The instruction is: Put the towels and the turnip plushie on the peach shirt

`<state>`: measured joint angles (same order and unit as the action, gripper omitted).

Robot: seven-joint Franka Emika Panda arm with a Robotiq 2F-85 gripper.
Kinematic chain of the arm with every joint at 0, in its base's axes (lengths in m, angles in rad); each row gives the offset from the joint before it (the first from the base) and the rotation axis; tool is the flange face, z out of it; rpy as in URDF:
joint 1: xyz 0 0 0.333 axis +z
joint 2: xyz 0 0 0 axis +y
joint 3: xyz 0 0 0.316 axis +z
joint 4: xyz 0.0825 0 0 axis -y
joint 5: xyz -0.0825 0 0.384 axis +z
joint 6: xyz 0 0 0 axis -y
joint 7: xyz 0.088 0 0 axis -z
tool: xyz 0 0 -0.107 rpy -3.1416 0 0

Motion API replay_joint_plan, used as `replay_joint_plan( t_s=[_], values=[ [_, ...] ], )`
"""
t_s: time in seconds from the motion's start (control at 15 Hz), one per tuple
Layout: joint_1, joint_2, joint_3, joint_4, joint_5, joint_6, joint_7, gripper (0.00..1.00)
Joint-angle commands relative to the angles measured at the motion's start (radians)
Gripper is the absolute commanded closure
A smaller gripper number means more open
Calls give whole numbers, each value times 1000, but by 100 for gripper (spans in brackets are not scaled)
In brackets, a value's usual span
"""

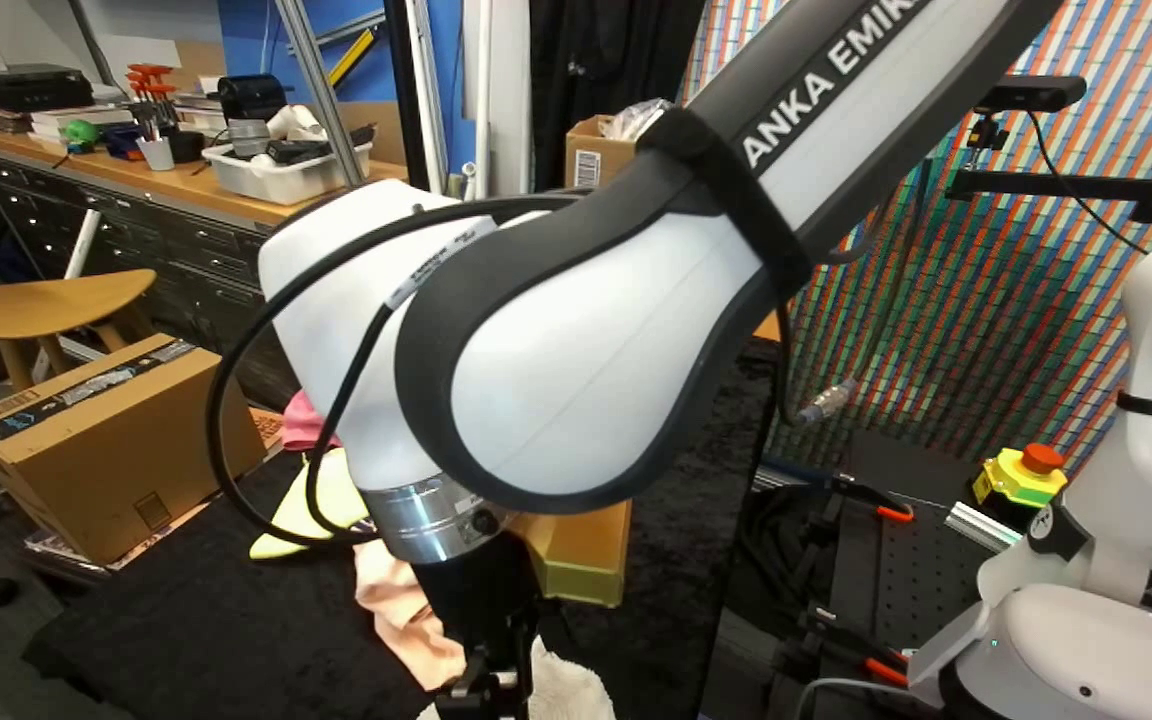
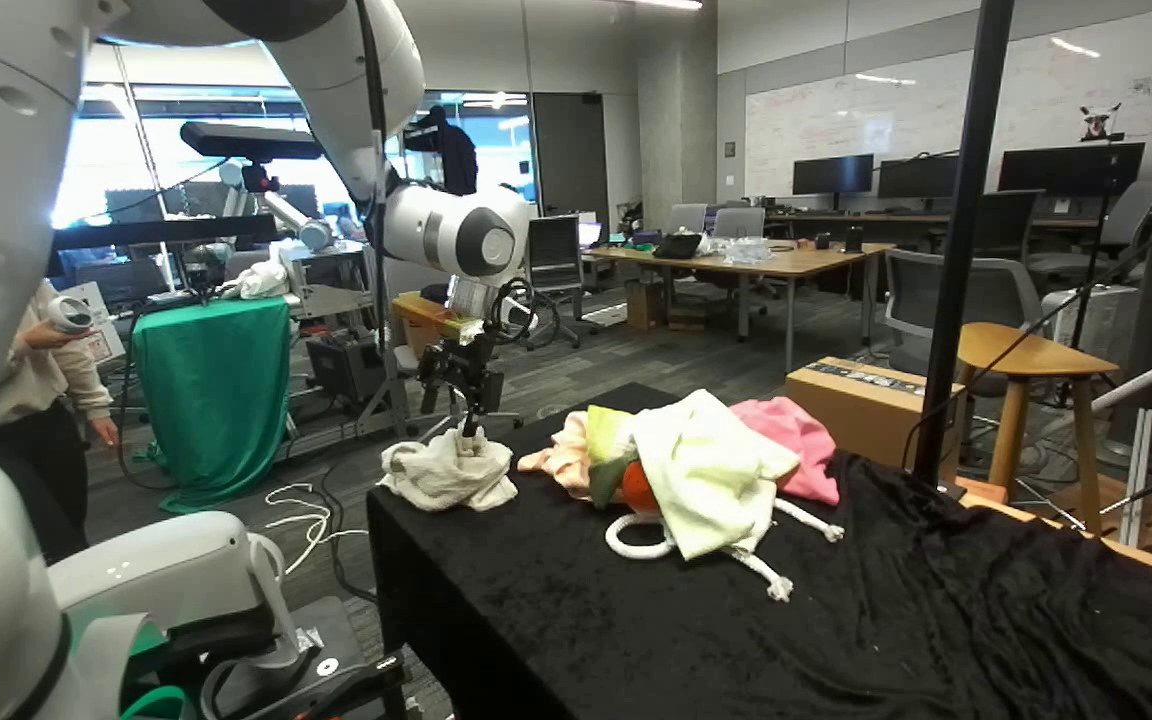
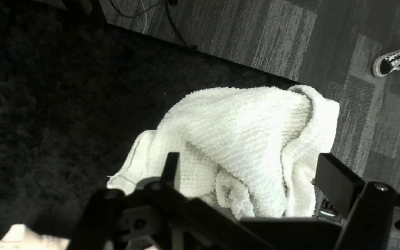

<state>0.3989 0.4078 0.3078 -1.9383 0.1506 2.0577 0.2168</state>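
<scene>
My gripper (image 3: 248, 170) is open in the wrist view, its fingers wide apart over a crumpled white towel (image 3: 241, 128). In an exterior view the fingertips (image 2: 471, 432) are at the top of this towel (image 2: 446, 475), on the table corner; touching is unclear. The peach shirt (image 2: 558, 458) lies beside it, partly covered. A pale yellow towel (image 2: 706, 475) is draped over an orange-red thing (image 2: 640, 488) with white knotted ropes and a yellow-green piece (image 2: 606, 450). I cannot tell whether this is the turnip plushie. A pink cloth (image 2: 786, 440) lies behind.
The table has a black cloth (image 2: 576, 600); its edge runs close by the white towel. A cardboard box (image 1: 106, 440) stands beyond the table. A gold-coloured box (image 1: 576, 555) shows behind the wrist. A person's shoes (image 3: 394, 62) are on the floor.
</scene>
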Motion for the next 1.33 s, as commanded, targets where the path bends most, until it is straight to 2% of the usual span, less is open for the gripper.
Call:
replay_joint_plan(
  t_s=[0.0,0.6,1.27],
  values=[
    [15,38,7,30,49,38,38,0],
    [56,108,-4,54,26,143,65,0],
    [73,140,-17,78,-4,122,77,0]
  ],
)
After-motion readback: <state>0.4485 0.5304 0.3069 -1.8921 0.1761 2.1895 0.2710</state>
